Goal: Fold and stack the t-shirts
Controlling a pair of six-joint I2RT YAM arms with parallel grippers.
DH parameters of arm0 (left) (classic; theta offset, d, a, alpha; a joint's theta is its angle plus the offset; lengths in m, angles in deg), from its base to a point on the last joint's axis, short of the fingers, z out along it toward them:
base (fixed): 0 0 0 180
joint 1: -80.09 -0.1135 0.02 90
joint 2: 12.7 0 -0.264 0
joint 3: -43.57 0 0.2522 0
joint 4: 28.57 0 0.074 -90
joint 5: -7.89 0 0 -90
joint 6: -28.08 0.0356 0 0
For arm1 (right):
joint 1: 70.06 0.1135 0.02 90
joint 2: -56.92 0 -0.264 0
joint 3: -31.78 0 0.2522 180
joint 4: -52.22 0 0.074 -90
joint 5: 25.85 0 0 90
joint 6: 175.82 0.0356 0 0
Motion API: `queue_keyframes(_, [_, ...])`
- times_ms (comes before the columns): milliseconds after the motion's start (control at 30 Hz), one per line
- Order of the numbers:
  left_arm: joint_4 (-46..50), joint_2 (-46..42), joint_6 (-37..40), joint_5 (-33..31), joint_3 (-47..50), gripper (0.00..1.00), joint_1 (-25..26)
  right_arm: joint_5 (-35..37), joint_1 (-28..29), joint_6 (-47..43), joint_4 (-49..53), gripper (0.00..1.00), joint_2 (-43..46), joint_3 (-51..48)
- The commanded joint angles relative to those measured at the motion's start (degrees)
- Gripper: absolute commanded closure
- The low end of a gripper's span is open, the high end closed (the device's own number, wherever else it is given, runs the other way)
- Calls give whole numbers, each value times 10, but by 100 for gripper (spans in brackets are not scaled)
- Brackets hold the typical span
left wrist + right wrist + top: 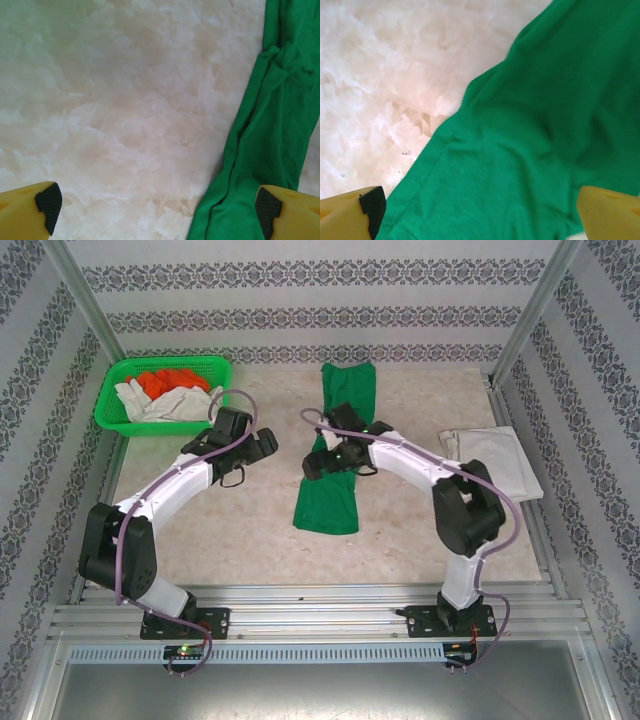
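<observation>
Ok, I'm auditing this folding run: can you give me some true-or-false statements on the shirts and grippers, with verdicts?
1. The green t-shirt lies on the table as a long strip. True.
2. The basket holds just orange cloth. False: off-white cloth lies in it too.
3. The right gripper is shut on the green t-shirt. False: it is open above it.
4. A folded off-white t-shirt lies near the table's right edge. True.
5. The left gripper hangs over the basket. False: it is open over bare table beside the green t-shirt.

bare table (250, 530) left, green t-shirt (330, 505) centre
</observation>
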Motion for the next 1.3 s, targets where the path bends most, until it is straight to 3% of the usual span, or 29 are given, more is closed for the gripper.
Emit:
queue_keyframes(0, [-17,4,32,-8,5,0,-17,-31,-24,-9,8,2,17,-39])
queue_keyframes(133, [-40,-4,77,24,13,0,-37,-17,13,-148,-17,2,67,-109])
queue_keyframes(267, [-46,-21,137,64,18,0,-60,-26,55,-322,36,2,74,-127])
queue_keyframes(367, [-44,-48,201,75,29,0,-70,-6,79,-382,57,5,58,-123])
queue_keyframes(500, [-45,-92,254,61,62,0,-85,9,105,-394,62,14,22,-103])
queue_keyframes(767, [-55,-139,264,53,95,0,-115,34,131,-384,45,27,-48,-80])
queue_keyframes(1033, [-56,-126,264,71,92,0,-116,67,131,-404,75,31,-96,-59])
queue_keyframes(1133, [-56,-125,267,75,92,0,-116,67,130,-404,78,41,-98,-64])
queue_keyframes(1267, [-62,-130,267,78,101,0,-116,56,132,-398,87,73,-86,-61])
